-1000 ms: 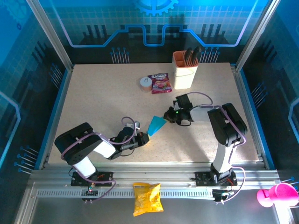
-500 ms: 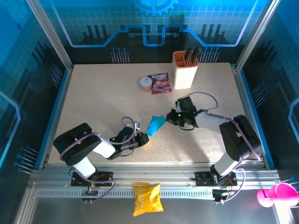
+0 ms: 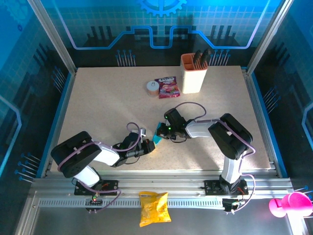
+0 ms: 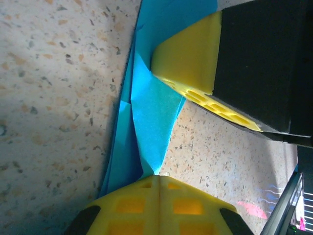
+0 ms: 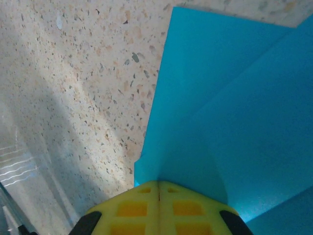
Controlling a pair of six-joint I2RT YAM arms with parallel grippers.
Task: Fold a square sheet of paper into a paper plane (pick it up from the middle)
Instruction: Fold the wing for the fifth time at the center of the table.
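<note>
The folded cyan-blue paper [image 3: 158, 136] lies as a small dart on the speckled table, mostly covered by the two grippers in the top view. My left gripper [image 3: 149, 145] is shut on its near tip. In the left wrist view the paper [image 4: 156, 117] narrows into the closed seam of the left gripper [image 4: 156, 177]. A yellow finger [image 4: 188, 63] of the other arm presses on the sheet farther along. My right gripper [image 3: 165, 128] is shut and rests on top of the paper. In the right wrist view the paper [image 5: 234, 107] spreads flat from under the shut right gripper [image 5: 158, 183].
A red-purple snack packet [image 3: 167, 87] and a small tape roll [image 3: 152, 87] lie at the back. Beside them stands a cream holder [image 3: 193, 73] with dark handles. A yellow crisp bag [image 3: 154, 208] sits on the front rail, a pink object [image 3: 288, 204] at bottom right.
The right gripper has slid left along the paper toward the left gripper, now covering most of the dart. The left gripper has stayed in place on the tip.
</note>
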